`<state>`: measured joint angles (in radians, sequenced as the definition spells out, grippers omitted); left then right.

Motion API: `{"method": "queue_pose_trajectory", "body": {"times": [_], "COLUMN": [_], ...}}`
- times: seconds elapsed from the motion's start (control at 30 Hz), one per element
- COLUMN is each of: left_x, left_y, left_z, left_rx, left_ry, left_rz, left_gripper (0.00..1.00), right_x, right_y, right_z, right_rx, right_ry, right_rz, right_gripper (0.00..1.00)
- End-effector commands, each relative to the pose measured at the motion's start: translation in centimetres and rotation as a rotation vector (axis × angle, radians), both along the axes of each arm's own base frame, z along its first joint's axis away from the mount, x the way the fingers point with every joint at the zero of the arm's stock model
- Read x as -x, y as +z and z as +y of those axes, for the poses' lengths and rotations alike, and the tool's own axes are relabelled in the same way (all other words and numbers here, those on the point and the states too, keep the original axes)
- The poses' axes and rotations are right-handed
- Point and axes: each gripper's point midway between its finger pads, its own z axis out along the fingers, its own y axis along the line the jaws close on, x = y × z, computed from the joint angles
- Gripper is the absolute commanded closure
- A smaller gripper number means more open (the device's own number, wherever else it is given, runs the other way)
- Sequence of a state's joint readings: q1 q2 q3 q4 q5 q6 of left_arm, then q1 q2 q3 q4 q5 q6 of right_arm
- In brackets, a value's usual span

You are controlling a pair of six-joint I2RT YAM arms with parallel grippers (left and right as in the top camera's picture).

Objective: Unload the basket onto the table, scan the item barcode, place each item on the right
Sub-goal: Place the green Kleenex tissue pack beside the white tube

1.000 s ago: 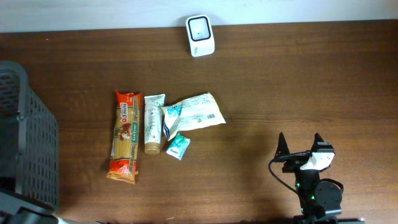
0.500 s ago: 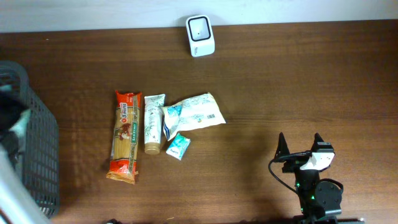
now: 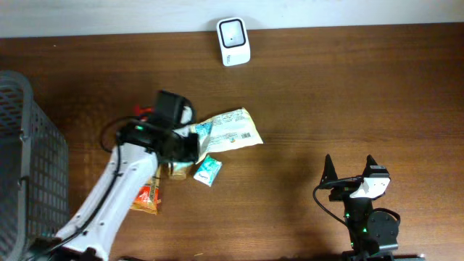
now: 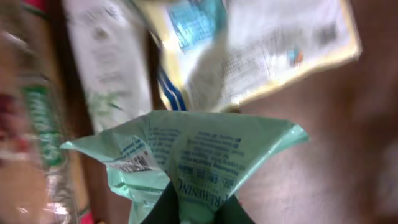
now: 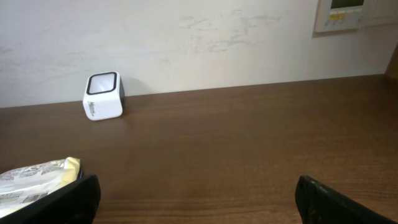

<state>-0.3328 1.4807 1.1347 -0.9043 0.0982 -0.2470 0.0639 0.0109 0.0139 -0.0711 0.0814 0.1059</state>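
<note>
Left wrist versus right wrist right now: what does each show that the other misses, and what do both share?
Left wrist only: the small mint-green packet close up, a barcode showing on it, the white tube and the blurred red spaghetti packet. Right wrist only: the white box-shaped scanner by the wall, and the open right gripper. Both: the white-and-yellow printed pouch and the brown wooden table.
</note>
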Motion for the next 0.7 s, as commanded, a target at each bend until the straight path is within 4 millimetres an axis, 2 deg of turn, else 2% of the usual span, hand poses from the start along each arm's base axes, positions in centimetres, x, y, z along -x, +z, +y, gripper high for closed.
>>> {"method": "queue_pose_trajectory", "body": {"times": [0.0, 0.03, 0.1, 0.13, 0.2, 0.23, 0.3, 0.33, 0.43, 0.47, 0.5, 0.53, 0.63, 0.67], "left_x": [0.3, 0.0, -1.2, -2.0, -3.6, -4.0, -4.0, -3.2, -0.1, 1.5, 3.2, 4.4, 9.1, 9.8], "left_y": [-1.6, -1.5, 0.0, 1.6, 6.4, 10.4, 16.0, 20.1, 24.9, 25.5, 25.5, 25.3, 23.2, 22.5], "left_z": [-1.5, -1.5, -0.8, -0.3, 2.3, 4.8, 8.6, 12.2, 19.4, 22.3, 24.8, 26.5, 32.7, 33.8], "left_rx": [-0.008, -0.006, -0.007, -0.001, -0.047, -0.1, -0.158, -0.195, -0.242, -0.247, -0.257, -0.266, -0.251, -0.225], "left_ry": [-0.059, -0.057, -0.025, -0.004, 0.069, 0.137, 0.243, 0.38, 0.658, 0.789, 0.903, 0.983, 1.257, 1.304], "left_rz": [0.007, -0.001, -0.039, -0.065, -0.142, -0.201, -0.285, -0.348, -0.428, -0.438, -0.423, -0.404, -0.292, -0.269], "left_gripper": [0.62, 0.53, 0.44, 0.43, 0.41, 0.41, 0.41, 0.38, 0.24, 0.18, 0.18, 0.18, 0.18, 0.18], "right_x": [0.0, 0.0, 0.0, 0.0, 0.0, 0.0, 0.0, 0.0, 0.0, 0.0, 0.0, 0.0, 0.0, 0.0], "right_y": [-0.3, -0.3, -0.3, -0.3, -0.3, -0.3, -0.3, -0.3, -0.3, -0.3, -0.3, -0.3, -0.3, -0.3], "right_z": [-0.2, -0.2, -0.2, -0.2, -0.2, -0.2, -0.2, -0.2, -0.2, -0.2, -0.2, -0.2, -0.2, -0.2], "right_rx": [-0.004, -0.004, -0.004, -0.004, -0.003, -0.004, -0.003, -0.004, -0.003, -0.003, -0.003, -0.004, -0.003, -0.004], "right_ry": [-0.007, -0.007, -0.007, -0.007, -0.007, -0.007, -0.007, -0.007, -0.007, -0.007, -0.007, -0.007, -0.007, -0.007], "right_rz": [0.003, 0.003, 0.003, 0.003, 0.003, 0.003, 0.003, 0.003, 0.003, 0.003, 0.003, 0.003, 0.003, 0.003], "right_gripper": [0.01, 0.01, 0.01, 0.01, 0.01, 0.01, 0.01, 0.01, 0.01, 0.01, 0.01, 0.01, 0.01, 0.01]}}
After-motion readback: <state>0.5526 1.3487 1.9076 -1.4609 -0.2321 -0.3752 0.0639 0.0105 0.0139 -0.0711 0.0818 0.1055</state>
